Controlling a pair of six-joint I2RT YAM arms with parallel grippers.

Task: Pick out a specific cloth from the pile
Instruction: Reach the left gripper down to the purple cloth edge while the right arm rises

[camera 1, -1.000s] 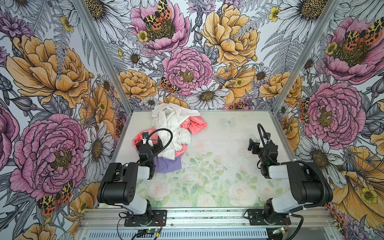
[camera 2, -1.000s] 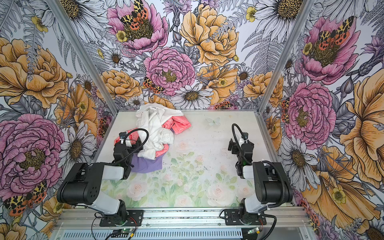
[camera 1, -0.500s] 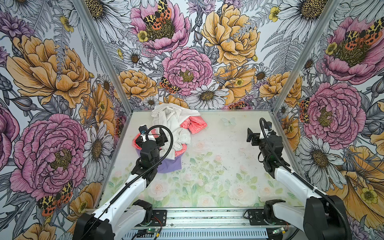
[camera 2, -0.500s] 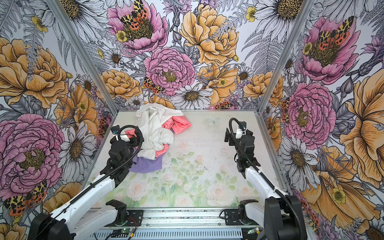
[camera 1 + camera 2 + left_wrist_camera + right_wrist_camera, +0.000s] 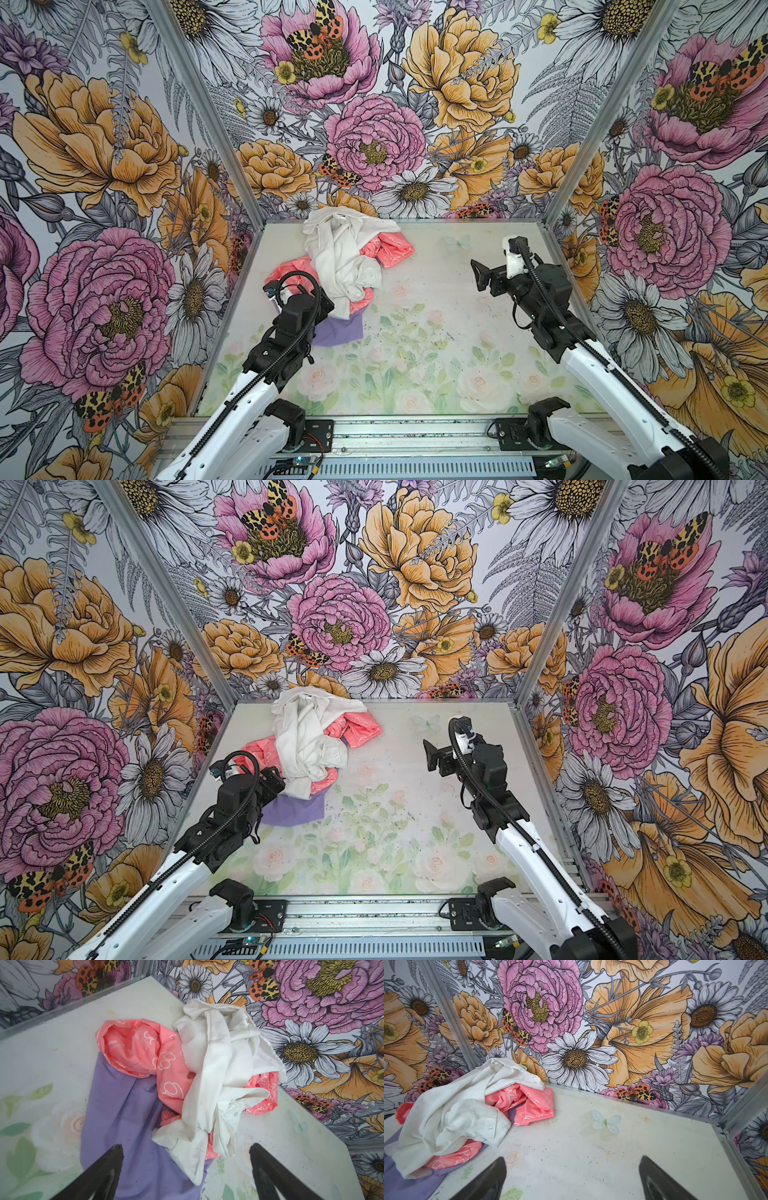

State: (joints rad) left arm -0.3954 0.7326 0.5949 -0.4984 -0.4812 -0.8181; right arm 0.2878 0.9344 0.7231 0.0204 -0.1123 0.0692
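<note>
Atop lavender cloth (image 5: 124,1122): white shirt (image 5: 216,1076), coral cloth (image 5: 135,1049); left claw (image 5: 186,1147) apart nearby; right claw (image 5: 572,1159) apart.

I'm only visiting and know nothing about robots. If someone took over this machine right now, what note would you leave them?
Left gripper: open, empty, poised above the lavender cloth.
Right gripper: open, empty, over the bare table, apart from the pile.
Pile: far left of the table. The white shirt is on top and the pink printed cloth is under it. The lavender cloth is at the bottom, its near part sticking out flat.
Done: approach only; nothing gripped.
Left to do: close on the exposed lavender part and pull it free, probably with the left arm.
</note>
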